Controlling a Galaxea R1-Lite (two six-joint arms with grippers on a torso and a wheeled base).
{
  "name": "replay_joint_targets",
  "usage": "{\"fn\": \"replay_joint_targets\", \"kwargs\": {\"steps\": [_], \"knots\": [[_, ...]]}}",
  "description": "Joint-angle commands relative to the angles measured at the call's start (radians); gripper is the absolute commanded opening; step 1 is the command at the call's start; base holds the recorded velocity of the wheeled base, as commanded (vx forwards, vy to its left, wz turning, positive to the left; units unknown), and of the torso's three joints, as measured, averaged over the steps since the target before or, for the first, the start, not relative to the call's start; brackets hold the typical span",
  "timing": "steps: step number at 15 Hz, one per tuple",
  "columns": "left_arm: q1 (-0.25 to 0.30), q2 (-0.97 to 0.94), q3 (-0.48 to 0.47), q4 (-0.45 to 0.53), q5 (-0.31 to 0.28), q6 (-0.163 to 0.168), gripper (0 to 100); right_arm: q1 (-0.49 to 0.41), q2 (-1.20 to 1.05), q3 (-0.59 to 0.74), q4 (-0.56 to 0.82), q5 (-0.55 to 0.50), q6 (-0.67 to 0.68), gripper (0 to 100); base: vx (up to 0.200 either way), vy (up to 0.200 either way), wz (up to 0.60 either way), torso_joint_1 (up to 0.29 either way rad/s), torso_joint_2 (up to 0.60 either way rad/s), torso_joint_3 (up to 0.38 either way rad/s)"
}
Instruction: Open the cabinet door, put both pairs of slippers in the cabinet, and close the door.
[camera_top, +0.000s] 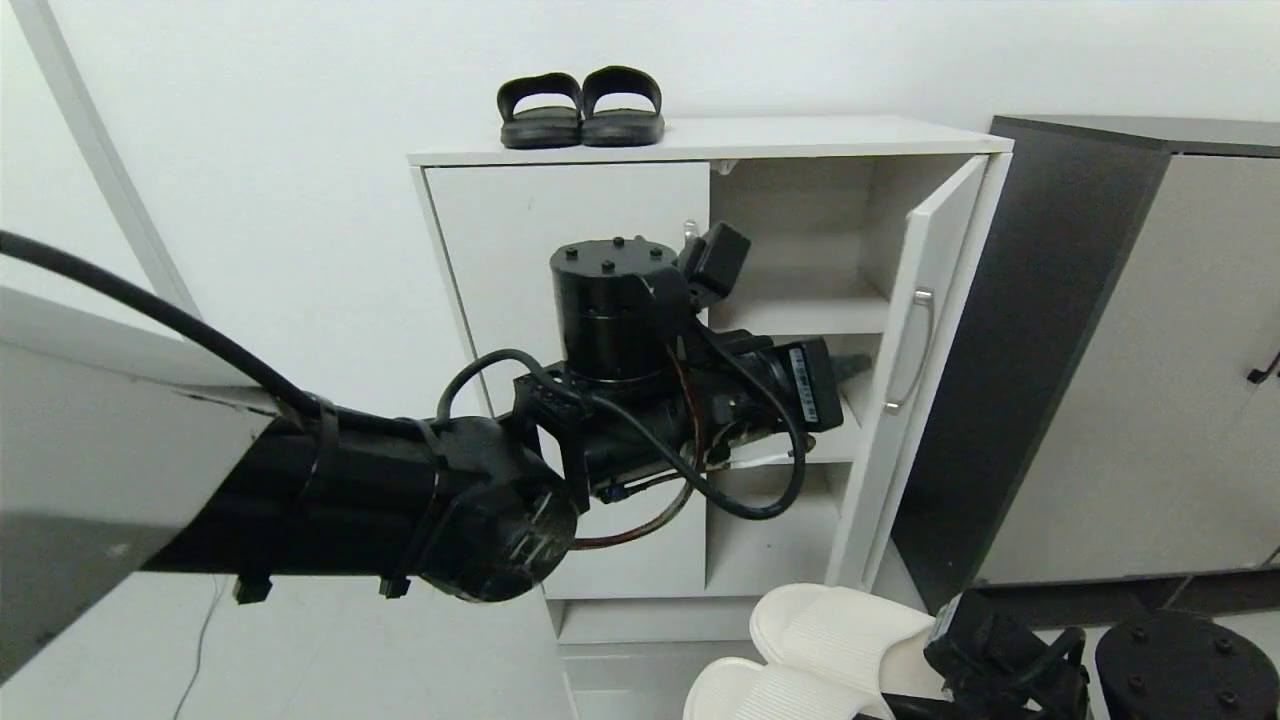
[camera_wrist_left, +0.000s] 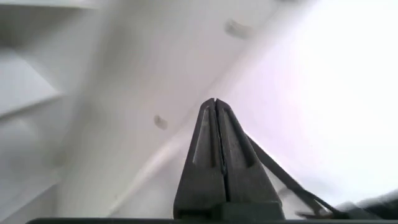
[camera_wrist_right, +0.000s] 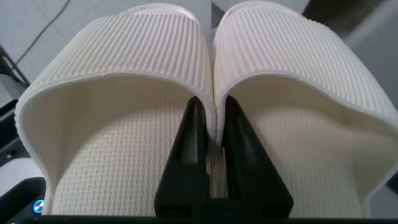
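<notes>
The white cabinet (camera_top: 800, 135) stands ahead of both grippers. Its left door (camera_top: 560, 230) is flat shut and its right door (camera_top: 925, 330) is swung wide, baring plain white shelves (camera_top: 800, 315). A dark grey cabinet (camera_top: 1120, 350) stands just beside the open door, on the side away from the left gripper (camera_wrist_left: 215, 106). The white slippers (camera_wrist_right: 124, 74), ribbed across their straps, lie side by side low in front of the cabinet. The right gripper (camera_wrist_right: 213, 109) has one finger inside each and pinches their touching inner walls together. The black slippers (camera_top: 580, 105) sit paired on the cabinet top, well above the left gripper, whose fingers are pressed together on nothing, close to the shelves.
</notes>
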Motion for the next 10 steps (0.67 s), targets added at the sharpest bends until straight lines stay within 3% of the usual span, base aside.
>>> {"fn": "replay_joint_targets", "kwargs": {"steps": [1, 5, 10], "knots": [[0.004, -0.005, 0.005, -0.003, 0.001, 0.002, 0, 0.002, -0.002, 0.001, -0.003, 0.001, 0.0, 0, 0.0, 0.0, 0.0, 0.0, 0.0, 0.0], [0.136, -0.118, 0.106, 0.004, 0.005, 0.003, 0, 0.002, -0.002, 0.002, -0.01, 0.001, 0.0, 0, 0.0, 0.0, 0.0, 0.0, 0.0, 0.0], [0.336, -0.517, 0.407, 0.058, 0.003, 0.008, 0, -0.006, 0.005, -0.001, -0.016, 0.001, 0.0, 0, 0.0, 0.0, 0.0, 0.0, 0.0, 0.0]]}}
